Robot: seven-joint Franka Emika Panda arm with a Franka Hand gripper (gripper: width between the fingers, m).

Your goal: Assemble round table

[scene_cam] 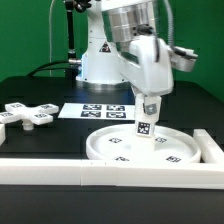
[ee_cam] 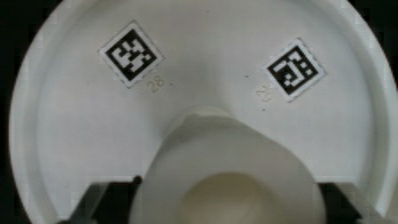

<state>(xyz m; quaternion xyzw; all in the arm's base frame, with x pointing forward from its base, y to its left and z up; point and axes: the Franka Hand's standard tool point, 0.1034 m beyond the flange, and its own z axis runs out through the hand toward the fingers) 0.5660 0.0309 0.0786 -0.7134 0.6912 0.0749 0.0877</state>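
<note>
Held: short white plastic cylindrical post (scene_cam: 146, 128), upright, clamped in claw (scene_cam: 149, 112) | Directly below claw: large white rimmed plastic disc (scene_cam: 115, 150) on black worktop (scene_cam: 40, 145) | Step (judged): seating post at disc centre | Method: hold post vertical, align centre, turn post to screw it in.

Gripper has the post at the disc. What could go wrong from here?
The post, held in the gripper, may meet the disc off its centre or tilted, and fail to seat. Pressing or twisting it could also shift the disc, since nothing visibly clamps it down.
</note>
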